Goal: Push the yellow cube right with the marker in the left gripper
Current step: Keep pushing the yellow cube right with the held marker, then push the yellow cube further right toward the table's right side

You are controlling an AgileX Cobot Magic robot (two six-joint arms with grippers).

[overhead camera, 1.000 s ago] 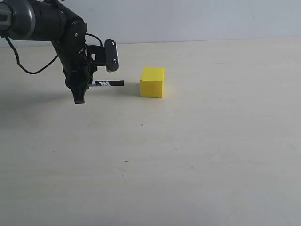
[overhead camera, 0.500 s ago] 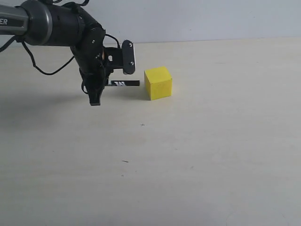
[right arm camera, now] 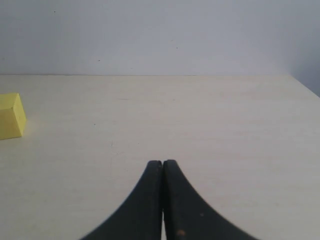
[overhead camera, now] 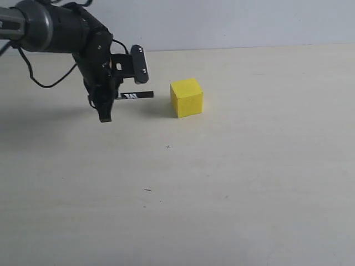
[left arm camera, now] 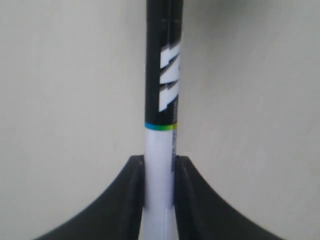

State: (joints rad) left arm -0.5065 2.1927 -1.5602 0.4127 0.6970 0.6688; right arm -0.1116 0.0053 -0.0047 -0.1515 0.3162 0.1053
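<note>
Marker [overhead camera: 135, 95] clamped in jaws of left gripper [left arm camera: 159, 165] points at yellow cube [overhead camera: 187, 97], gap between.

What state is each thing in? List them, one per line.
Left pincer: shut on the marker.
Marker: held level, tip aimed at the cube, short of touching it.
Cube: flat on the table, untouched.
Right pincer: shut, empty.
</note>
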